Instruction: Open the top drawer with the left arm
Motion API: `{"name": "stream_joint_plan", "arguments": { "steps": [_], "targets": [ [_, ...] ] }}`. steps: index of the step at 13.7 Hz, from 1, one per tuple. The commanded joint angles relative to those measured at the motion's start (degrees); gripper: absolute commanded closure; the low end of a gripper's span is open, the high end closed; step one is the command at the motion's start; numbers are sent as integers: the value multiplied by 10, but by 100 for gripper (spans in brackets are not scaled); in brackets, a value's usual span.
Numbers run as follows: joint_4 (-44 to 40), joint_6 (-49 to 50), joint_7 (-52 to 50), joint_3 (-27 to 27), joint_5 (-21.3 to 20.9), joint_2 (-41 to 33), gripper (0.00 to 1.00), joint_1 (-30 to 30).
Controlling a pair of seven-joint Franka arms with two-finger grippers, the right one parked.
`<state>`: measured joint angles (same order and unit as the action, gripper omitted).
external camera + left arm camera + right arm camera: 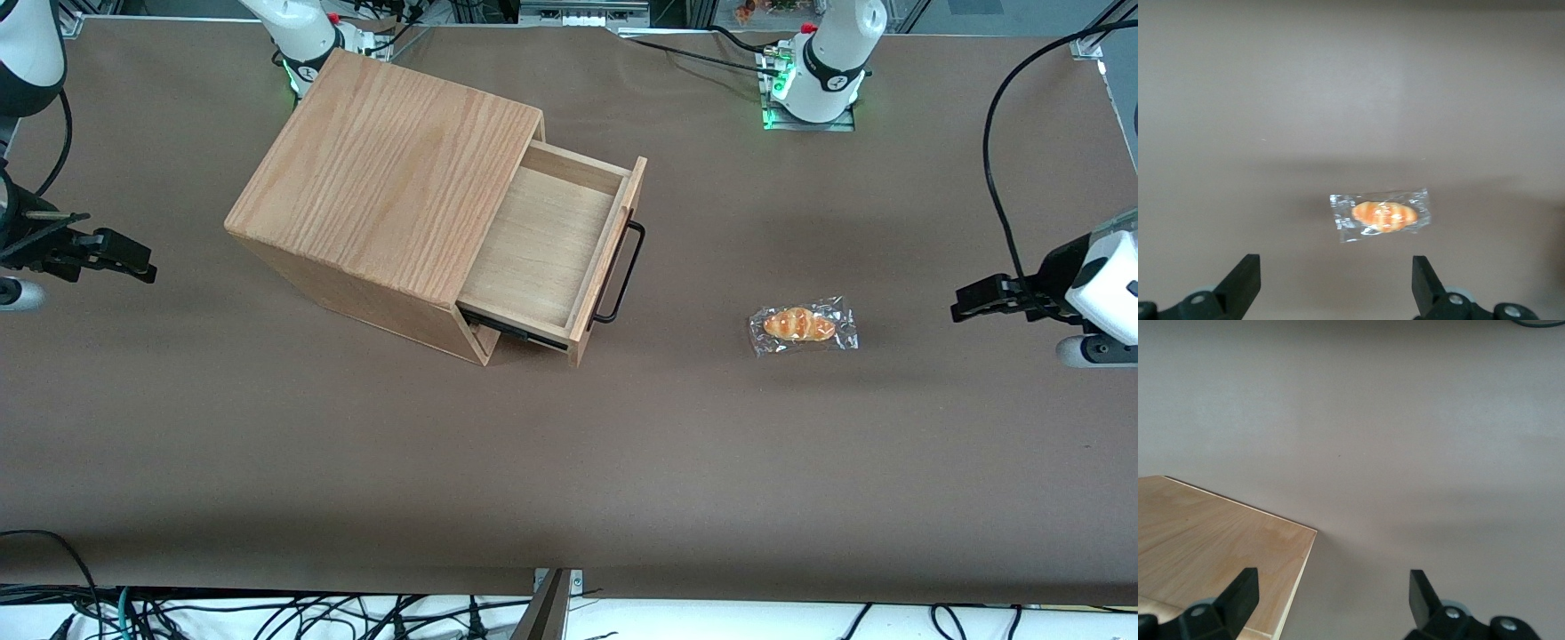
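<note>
Left arm [1098, 284] is sitting at the working arm's end of the table [356, 462], its gripper [965, 302] hanging above the brown surface and touching nothing. In the left wrist view the gripper [1336, 287] is showing two black fingers [1241, 283] spread wide apart, bare table between them; the jaws are open and empty.

Wrapped bread roll [1382, 216] is lying flat on the table ahead of the open jaws, roughly in line with the gap between them, clear of both fingertips. In the front view the same wrapped bread roll [803, 326] is resting between the gripper and the cabinet, nearer the gripper, apart from both.

Oak-grain cabinet [382, 178] is standing well away from the jaws, toward the parked arm's end of the table, turned at an angle. The top drawer [547, 249] is standing pulled out of the cabinet's front, its pale inner floor showing bare. Its front panel is facing toward the working arm's end, and the thin black bar handle [622, 271] is running along that panel, well apart from the gripper. Nothing is touching the handle.

Right wrist view is showing a corner of the cabinet top [1211, 547] and plain table surface [1405, 420] beside it.
</note>
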<state>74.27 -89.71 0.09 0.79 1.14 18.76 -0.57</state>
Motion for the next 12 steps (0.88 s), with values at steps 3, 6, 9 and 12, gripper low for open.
{"name": "stream_joint_plan", "arguments": {
  "steps": [3,6,9,12],
  "targets": [
    [96,-80,61,5,-44,-43,0,-12],
    [116,-108,58,22,-18,-43,0,-12],
    [118,-109,61,22,-25,-42,0,-10],
    [119,-122,61,20,-26,-44,0,-3]
  ]
}}
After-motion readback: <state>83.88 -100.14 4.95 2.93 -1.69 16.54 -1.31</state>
